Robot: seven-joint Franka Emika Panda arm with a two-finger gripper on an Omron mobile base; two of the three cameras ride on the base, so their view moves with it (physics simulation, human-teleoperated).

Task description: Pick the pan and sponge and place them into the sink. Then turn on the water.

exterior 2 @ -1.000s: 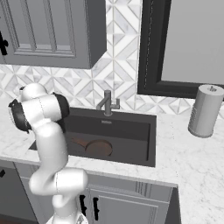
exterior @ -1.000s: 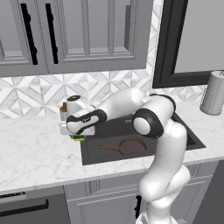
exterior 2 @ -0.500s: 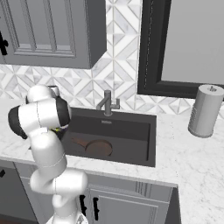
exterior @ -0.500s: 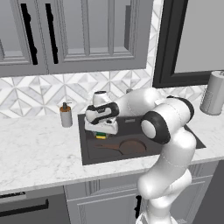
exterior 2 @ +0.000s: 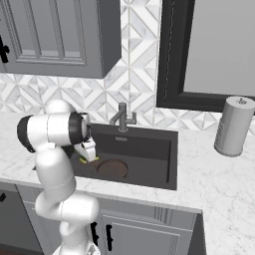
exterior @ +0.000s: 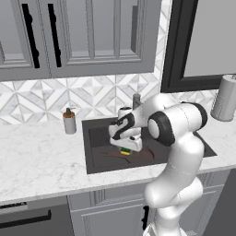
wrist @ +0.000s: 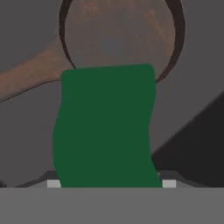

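Left base view first: I have the gripper [exterior: 125, 148] down inside the sink [exterior: 92, 159], with the sponge [exterior: 125, 151] showing as a green-and-yellow sliver at its tips, above the pan [exterior: 133, 156] that already lies on the basin floor with its handle running out to the left. The soap dispenser [exterior: 69, 121] stands on the counter [exterior: 41, 156] well clear of where I am working, so it is no worry. Right base view: the arm hides most of the hand, but a thin yellow-green edge of the sponge [exterior 2: 89, 160] peeks out beside the wrist, just left of the pan [exterior 2: 112, 168], and the faucet [exterior 2: 122, 117] rises behind the basin, untouched, with no stream running. Hand view: the sponge [wrist: 106, 127] is clamped between the jaws, its green face hanging straight out ahead of me, and the pan [wrist: 118, 39] sits directly beyond it with the handle off to one side. I judge the release is the step in hand; to do it well I would let go from low down, so the sponge lands inside the basin rather than bouncing, then lift straight up before swinging toward the faucet lever.
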